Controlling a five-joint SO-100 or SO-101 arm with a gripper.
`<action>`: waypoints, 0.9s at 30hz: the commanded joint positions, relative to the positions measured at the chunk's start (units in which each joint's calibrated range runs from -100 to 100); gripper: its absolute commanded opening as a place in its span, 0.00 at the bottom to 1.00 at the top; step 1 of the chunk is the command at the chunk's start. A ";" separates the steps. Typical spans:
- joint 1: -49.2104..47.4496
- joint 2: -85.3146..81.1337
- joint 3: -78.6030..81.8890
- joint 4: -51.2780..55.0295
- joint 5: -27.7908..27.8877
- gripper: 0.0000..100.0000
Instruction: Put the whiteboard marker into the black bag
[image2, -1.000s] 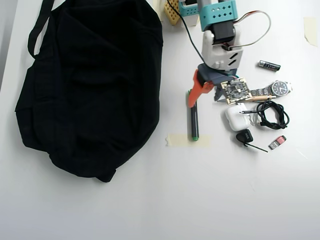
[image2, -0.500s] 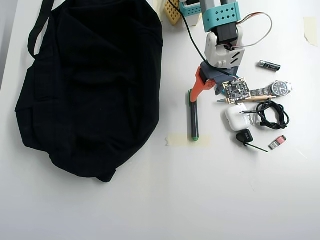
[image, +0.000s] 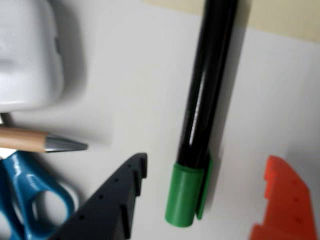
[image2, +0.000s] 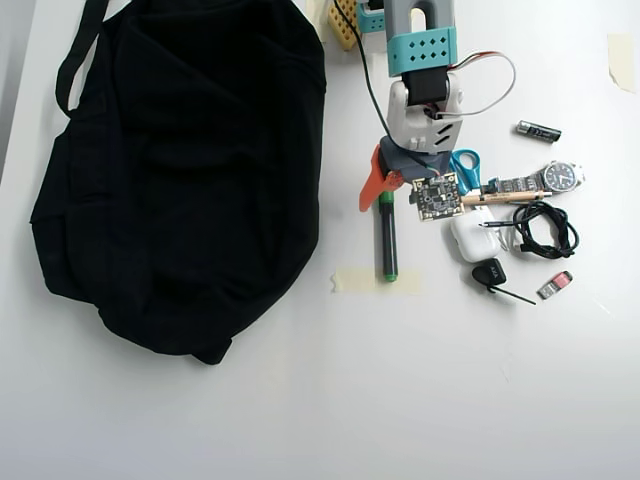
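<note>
Black bag: the large soft black fabric bag with a strap (image2: 180, 170) fills the worktop's left half in the overhead view, from the far edge down past the middle; no opening can be made out in its folds.

Whiteboard marker: the thick black-barrelled marker with green cap and green end (image2: 387, 235) lies flat near the middle of the worktop, just right of the bag, its near end on a strip of pale tape (image2: 350, 282). In the wrist view the capped end (image: 186, 195) lies between the two fingers.

Gripper: the two-finger gripper (image2: 383, 184), one finger dark (image: 107, 205), the other orange (image: 285, 200), hangs over the marker's far end. The fingers stand apart, one on each side of the barrel, neither touching it.

Clutter to the right: blue-handled scissors (image2: 465, 162), a thin tan pen (image2: 505, 198), a white earbud case (image2: 470, 238), a wristwatch (image2: 560, 177), a coiled black cable (image2: 545, 228) and a small battery (image2: 538, 131) lie toward the right edge, apart from the marker.

Step in hand: as I judge it, lining up for the grasp; nothing is lifted yet.

Next move: probably lower until the fingers bracket the barrel, close on it, lift clear, then carry it left to the bag, where an opening must be found.
</note>
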 joint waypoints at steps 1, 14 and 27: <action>0.53 2.31 -0.18 -1.57 0.35 0.31; 0.53 4.55 2.88 -4.24 -0.12 0.04; 4.49 -2.09 0.45 -2.86 0.35 0.02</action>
